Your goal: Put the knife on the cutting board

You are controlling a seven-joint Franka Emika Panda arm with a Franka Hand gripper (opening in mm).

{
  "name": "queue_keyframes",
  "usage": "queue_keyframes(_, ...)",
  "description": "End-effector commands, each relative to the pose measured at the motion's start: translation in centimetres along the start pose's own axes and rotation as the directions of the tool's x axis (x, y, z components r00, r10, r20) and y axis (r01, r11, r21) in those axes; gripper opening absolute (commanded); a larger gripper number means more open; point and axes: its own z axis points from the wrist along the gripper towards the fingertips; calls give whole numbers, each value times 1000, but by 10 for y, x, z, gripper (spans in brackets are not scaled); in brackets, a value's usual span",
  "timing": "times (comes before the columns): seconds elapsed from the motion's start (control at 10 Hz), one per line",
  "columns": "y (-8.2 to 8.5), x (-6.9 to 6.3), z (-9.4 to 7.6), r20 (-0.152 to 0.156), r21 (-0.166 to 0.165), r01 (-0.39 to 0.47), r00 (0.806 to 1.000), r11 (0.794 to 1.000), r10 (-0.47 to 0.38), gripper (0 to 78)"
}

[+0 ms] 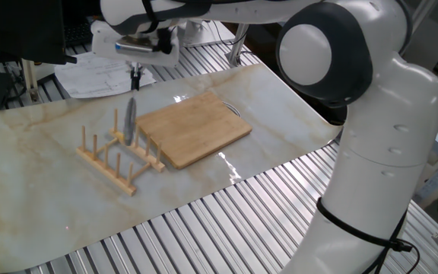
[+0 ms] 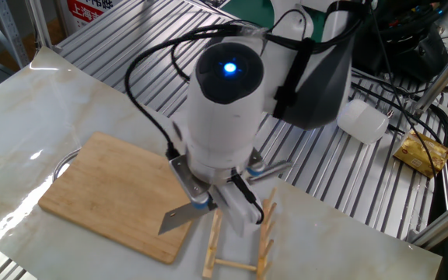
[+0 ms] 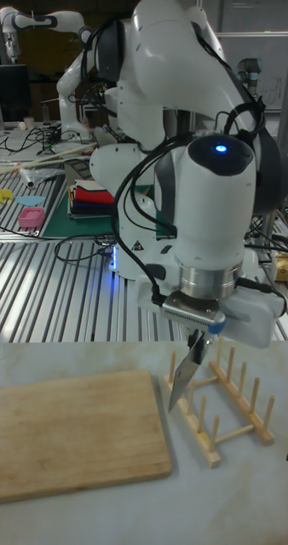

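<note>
Claw (image 3: 197,339) clamps the knife (image 2: 179,219), grey blade seemingly hanging above the peg rack (image 1: 120,158).

A pale marbled tabletop sheet (image 1: 44,190) is lying over ribbed metal slats (image 1: 204,236). A flat light-brown wooden cutting board (image 1: 192,129) is resting on it beside the gripper (image 1: 135,74), and a wooden peg rack (image 1: 120,158) is sitting below the gripper

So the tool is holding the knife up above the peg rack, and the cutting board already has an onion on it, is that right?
Not quite. The cutting board is bare, as the tall fixed view shows; no onion. The rest holds: the tool holds the knife above the peg rack.
</note>
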Motion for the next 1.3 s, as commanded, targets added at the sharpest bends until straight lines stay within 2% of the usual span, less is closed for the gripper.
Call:
queue_keyframes(0.1, -19, -22, 2, 24, 28, 190, 981, 981, -190, 12)
queue_keyframes(0.6, -33, -34, 9, 24, 41, 277, 960, 960, -278, 12)
queue_keyframes(1.1, -44, -43, 22, 21, 80, 351, 935, 933, -353, 12)
queue_keyframes(1.3, -46, -45, 26, 20, 74, 359, 932, 930, -361, 12)
